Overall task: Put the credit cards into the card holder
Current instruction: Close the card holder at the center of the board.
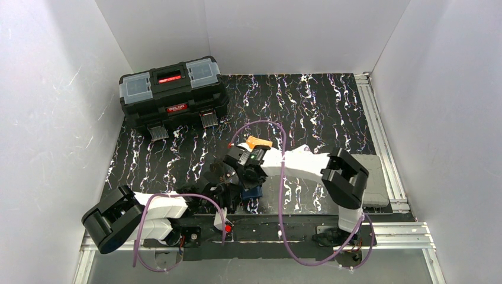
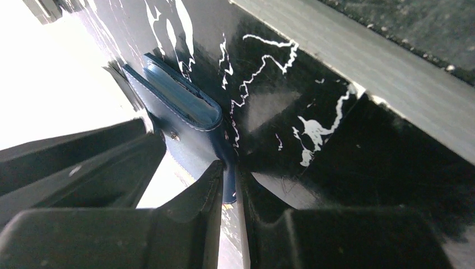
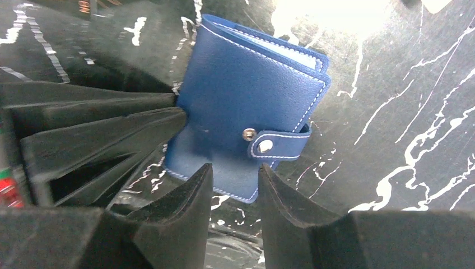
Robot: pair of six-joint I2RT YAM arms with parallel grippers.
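Small navy folding card holder (image 3: 246,95) lies closed but unsnapped on the black marbled surface (image 3: 392,112), its edge pinched by the left gripper (image 2: 229,171). The right gripper (image 3: 235,171) hovers half-open, empty. Tugging the tab (image 3: 277,144) could slip that thin pinch.

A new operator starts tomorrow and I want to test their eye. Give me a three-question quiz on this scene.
1. True or false: the card holder lies folded closed on the table.
2. Which gripper pinches the card holder's edge? A. left B. right C. neither
3. Fill in: the credit card lying beyond the arms in the top view is coloured ____.

Key:
1. True.
2. A. The left gripper is closed on it, and the right gripper stands open.
3. Orange.
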